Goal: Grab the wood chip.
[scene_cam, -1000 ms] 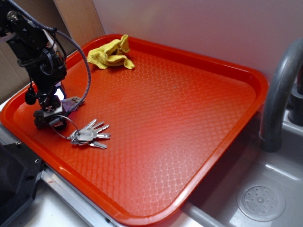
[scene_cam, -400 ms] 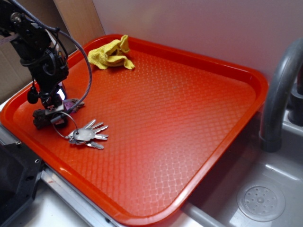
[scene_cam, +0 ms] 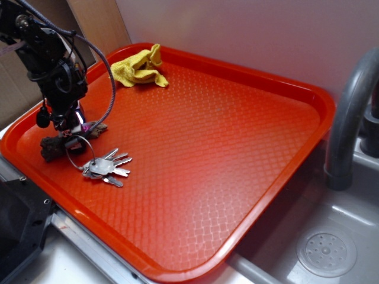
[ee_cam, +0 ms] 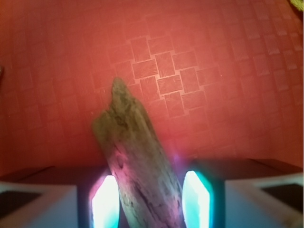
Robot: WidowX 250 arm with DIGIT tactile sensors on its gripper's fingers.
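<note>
The wood chip is a flat, elongated tan-brown piece with rough grain. It lies tilted on the red tray, its pointed end facing away from me. My gripper straddles its middle, and both glowing fingertips are at its edges, and it is closing on the chip. In the exterior view the gripper is low over the tray's left side. Both ends of the wood chip show past the fingers.
A key ring with several keys lies just in front of the gripper. A yellow cloth sits at the tray's far corner. A grey sink and a faucet are to the right.
The gripper barely moved and is closing on the wood chip. The keys shifted slightly towards the left.
</note>
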